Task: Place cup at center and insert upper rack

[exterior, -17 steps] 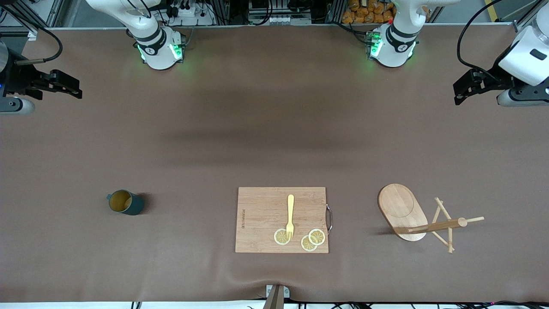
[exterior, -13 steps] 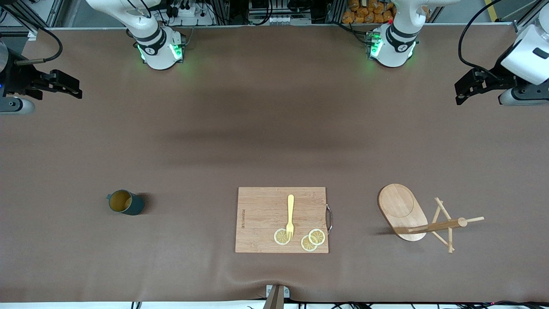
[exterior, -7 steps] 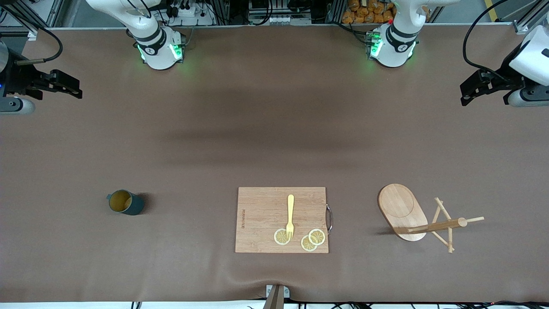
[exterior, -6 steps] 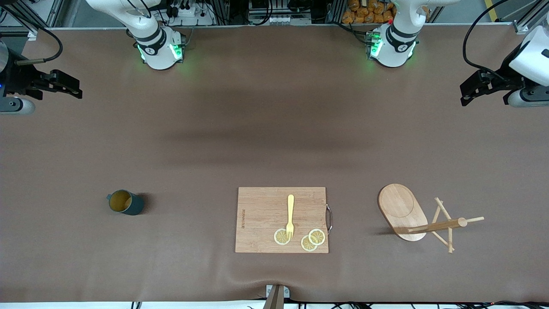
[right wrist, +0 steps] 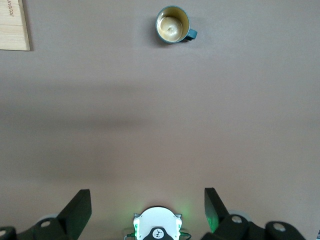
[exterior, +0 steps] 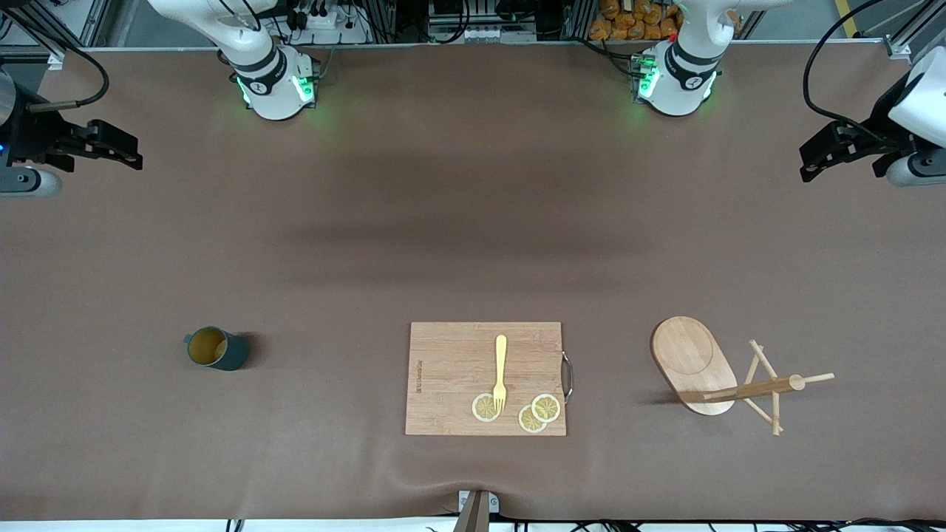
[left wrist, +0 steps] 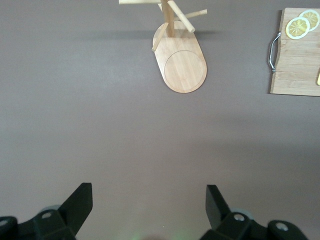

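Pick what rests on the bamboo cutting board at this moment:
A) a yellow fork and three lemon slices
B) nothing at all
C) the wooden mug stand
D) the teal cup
A: the yellow fork lies on the cutting board with three lemon slices around its tines, while the cup and the upper rack stand on the table cover, one on each side of the board.

cup (exterior: pixel 216 349) dark teal, tan inside | upper rack (exterior: pixel 698 365) light wood | fork (exterior: pixel 500 372) yellow
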Robot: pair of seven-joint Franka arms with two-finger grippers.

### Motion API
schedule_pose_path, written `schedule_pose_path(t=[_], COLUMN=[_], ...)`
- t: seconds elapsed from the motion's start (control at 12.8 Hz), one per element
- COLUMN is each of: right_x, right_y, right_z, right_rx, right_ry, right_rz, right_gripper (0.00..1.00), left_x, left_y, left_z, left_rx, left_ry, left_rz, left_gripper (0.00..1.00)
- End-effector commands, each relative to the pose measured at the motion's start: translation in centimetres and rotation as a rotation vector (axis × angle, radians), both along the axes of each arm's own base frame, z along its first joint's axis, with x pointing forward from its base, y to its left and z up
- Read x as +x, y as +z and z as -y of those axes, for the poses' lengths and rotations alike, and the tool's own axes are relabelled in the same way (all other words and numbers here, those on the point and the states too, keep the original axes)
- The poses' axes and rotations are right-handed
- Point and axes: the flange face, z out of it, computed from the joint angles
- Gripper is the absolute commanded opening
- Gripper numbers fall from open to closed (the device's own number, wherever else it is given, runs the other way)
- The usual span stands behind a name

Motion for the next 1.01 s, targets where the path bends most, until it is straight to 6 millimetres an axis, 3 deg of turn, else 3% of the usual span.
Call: schedule_pose_path(t=[0.0,0.47,0.62,0.78,0.94], right_x=[-0.4,-0.2,1.2,2.4,4.3], right_y=[0.3,0.1,-2.1,-2.9,-5.1], right_z=[-0.2,-0.6,-0.8,-0.1,-1.1], right_rx=[-0.017,-0.014,-0.024,-0.01,-0.014], right_ry=[-0.006,0.001,0.001,-0.011,0.003], right_rz=[0.003,0.008,-0.03,-0.008,0.005], right_gripper=[1.0,1.0,1.0,1.0,1.0], left_x=[-0.4,-0.3,-0.3,-0.3,-0.2], left_y=[0.6,0.4,0.5,0.4,0.3], left_z=[-0.2,-0.2,-0.1,-0.1,-0.1], left_rx=[-0.011,-0.011,-0.011,-0.01,-0.011], left_ry=[0.022,0.021,0.019,0.019,0.019], left_rz=[-0.004,-0.007,-0.006,-0.006,-0.008], left_gripper=[1.0,1.0,1.0,1.0,1.0])
